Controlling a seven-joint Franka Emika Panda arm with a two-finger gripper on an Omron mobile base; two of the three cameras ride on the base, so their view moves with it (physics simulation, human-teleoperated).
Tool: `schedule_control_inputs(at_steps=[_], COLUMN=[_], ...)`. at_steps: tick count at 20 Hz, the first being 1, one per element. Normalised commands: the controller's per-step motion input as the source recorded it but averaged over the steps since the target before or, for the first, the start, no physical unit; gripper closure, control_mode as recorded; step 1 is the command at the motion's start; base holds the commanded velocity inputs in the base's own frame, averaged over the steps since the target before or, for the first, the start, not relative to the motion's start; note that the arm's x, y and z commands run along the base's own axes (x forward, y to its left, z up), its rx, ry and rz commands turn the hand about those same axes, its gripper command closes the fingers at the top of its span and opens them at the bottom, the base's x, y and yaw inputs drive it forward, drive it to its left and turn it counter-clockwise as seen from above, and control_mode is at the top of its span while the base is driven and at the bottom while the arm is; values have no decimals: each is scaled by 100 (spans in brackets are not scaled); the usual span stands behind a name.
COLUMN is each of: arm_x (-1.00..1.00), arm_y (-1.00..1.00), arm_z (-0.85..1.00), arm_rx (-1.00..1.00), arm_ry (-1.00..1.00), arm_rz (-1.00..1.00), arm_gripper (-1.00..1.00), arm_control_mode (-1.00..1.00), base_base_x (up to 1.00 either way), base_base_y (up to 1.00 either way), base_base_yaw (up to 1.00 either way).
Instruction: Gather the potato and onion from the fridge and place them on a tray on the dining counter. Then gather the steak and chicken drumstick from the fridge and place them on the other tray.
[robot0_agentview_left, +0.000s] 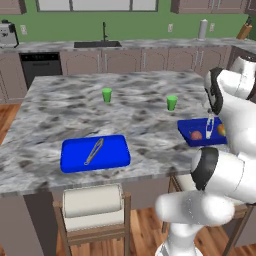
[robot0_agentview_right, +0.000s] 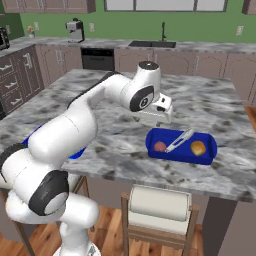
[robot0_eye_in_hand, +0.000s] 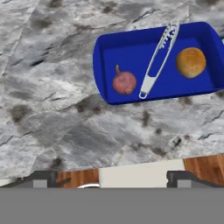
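Potato (robot0_eye_in_hand: 190, 62) & onion (robot0_eye_in_hand: 124, 82) both sit in one blue tray (robot0_eye_in_hand: 131, 50), w/ a silver slotted utensil (robot0_eye_in_hand: 158, 59) lying diagonally between them; onion toward one short end, potato toward the other. So first half of the job looks done.

Gripper (robot0_agentview_right: 156, 116) hangs above the dining counter (robot0_agentview_left: 60, 110), just beside that tray's onion end, apart from it. Nothing seen between the finger tips (robot0_eye_in_hand: 41, 178); they stand wide apart at the bottom of the hand view, so spread & empty.

That tray lies near the counter's front edge, toward its right corner as the robot faces it. In the left base view the arm covers part of it.

Other tray (robot0_agentview_left: 95, 153) is near the front edge too, well apart toward the left side, holding just its thin silver utensil (robot0_agentview_left: 94, 151): no meat on it yet. Two green cups (robot0_agentview_left: 107, 95) stand further back, mid-counter.

Chairs w/ pale backs (robot0_agentview_left: 92, 201) tucked under the front edge.

Left to do, by my read: go to fridge, get steak & chicken drumstick, put both on the second tray. Roughly halfway.
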Motion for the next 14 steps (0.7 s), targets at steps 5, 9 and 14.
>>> schedule_control_inputs(at_steps=[5, 9, 14], arm_x=[-100, -100, -84], arm_y=[59, 36, 50], arm_z=[30, 0, 50], arm_rx=[-11, 0, 4], arm_ry=[-12, -20, -15], arm_rz=[0, -2, 0], arm_gripper=[-100, -100, -100], arm_control_mode=[-100, -100, -100], base_base_x=[0, 0, 0], base_base_y=[0, 0, 0], base_base_yaw=[0, 0, 0])
